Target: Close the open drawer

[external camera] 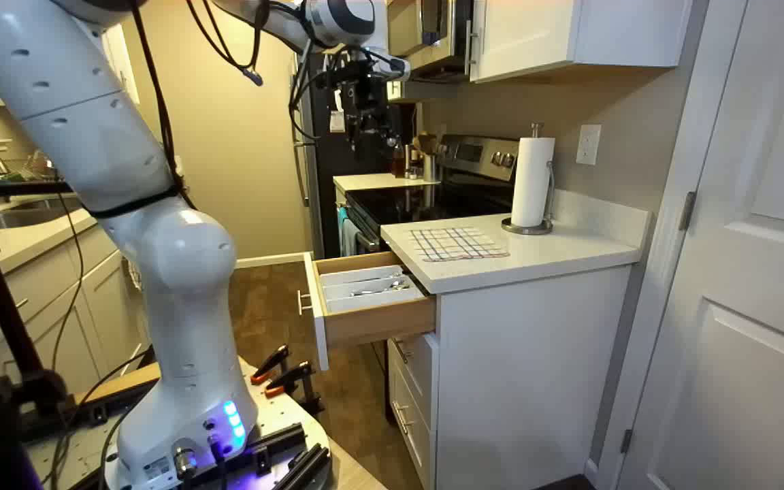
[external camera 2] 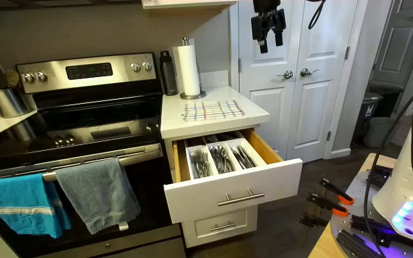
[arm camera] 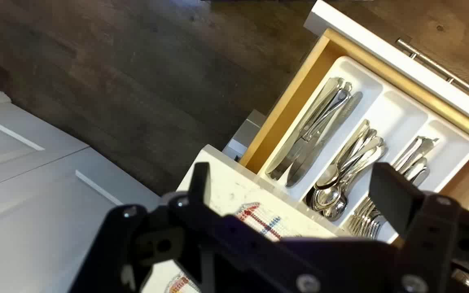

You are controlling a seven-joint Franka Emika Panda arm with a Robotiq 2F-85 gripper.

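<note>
The drawer (external camera: 382, 327) is pulled out from under the countertop, with pale wood sides and a cutlery tray inside. Its white front panel with a bar handle shows in an exterior view (external camera 2: 233, 195) and in the wrist view (arm camera: 397, 57). The tray holds knives, spoons and forks in separate compartments. My gripper (external camera: 371, 134) hangs high above the counter area, apart from the drawer, pointing down. It is also high up in an exterior view (external camera 2: 271, 44). In the wrist view my gripper (arm camera: 295, 187) has its fingers wide apart with nothing held between them.
The white countertop (external camera 2: 177, 125) lies above the drawer, with a plaid cloth (external camera 2: 213, 110) and a paper towel roll (external camera 2: 188, 70) on it. A stove (external camera 2: 95, 118) with hanging towels stands beside it. Lower drawers (external camera 2: 224, 222) are shut. Clamps (external camera 2: 326, 204) sit on the robot's table edge.
</note>
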